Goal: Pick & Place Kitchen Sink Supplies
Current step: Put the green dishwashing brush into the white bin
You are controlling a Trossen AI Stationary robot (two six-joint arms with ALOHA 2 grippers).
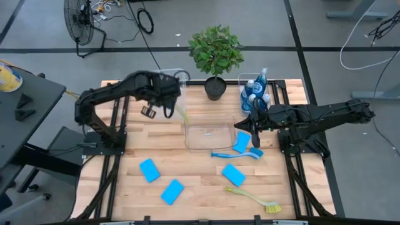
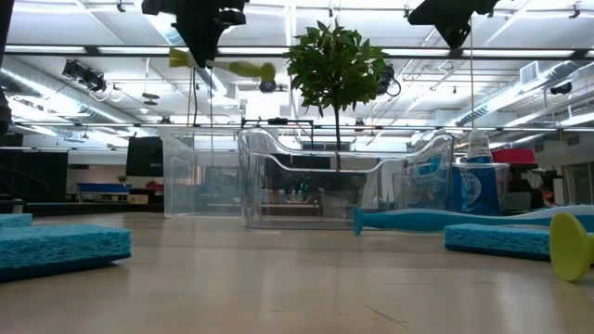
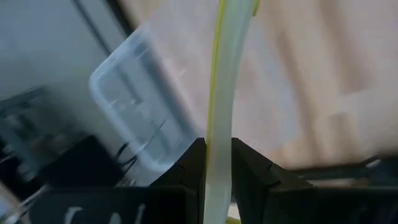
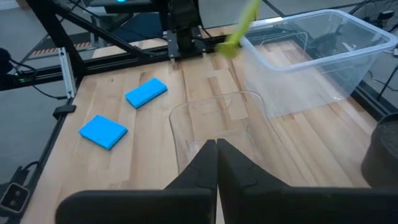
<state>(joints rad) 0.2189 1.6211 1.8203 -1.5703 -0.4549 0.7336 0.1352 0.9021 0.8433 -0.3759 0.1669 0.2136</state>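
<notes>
My left gripper [image 1: 169, 102] hangs above the table's back left, shut on the handle of a yellow-green dish brush [image 1: 181, 113]; the left wrist view shows the pale handle [image 3: 219, 93] clamped between the fingers [image 3: 189, 168]. In the low view this brush [image 2: 232, 68] hangs high beside the left gripper [image 2: 209, 32]. My right gripper [image 1: 240, 125] is shut and holds nothing, hovering at the right rim of the middle clear bin [image 1: 209, 132]. Three blue sponges [image 1: 149, 169] [image 1: 172, 191] [image 1: 234, 174] lie in front. A blue brush [image 1: 237, 154] and another yellow-green brush [image 1: 256, 199] lie at the front right.
A further blue sponge [image 1: 241, 142] lies by the blue brush. Small blue-liquid bottles [image 1: 255, 94] stand in a clear bin at the back right. A potted plant [image 1: 215, 53] stands at the back centre. A larger clear bin [image 4: 311, 56] sits at the back left.
</notes>
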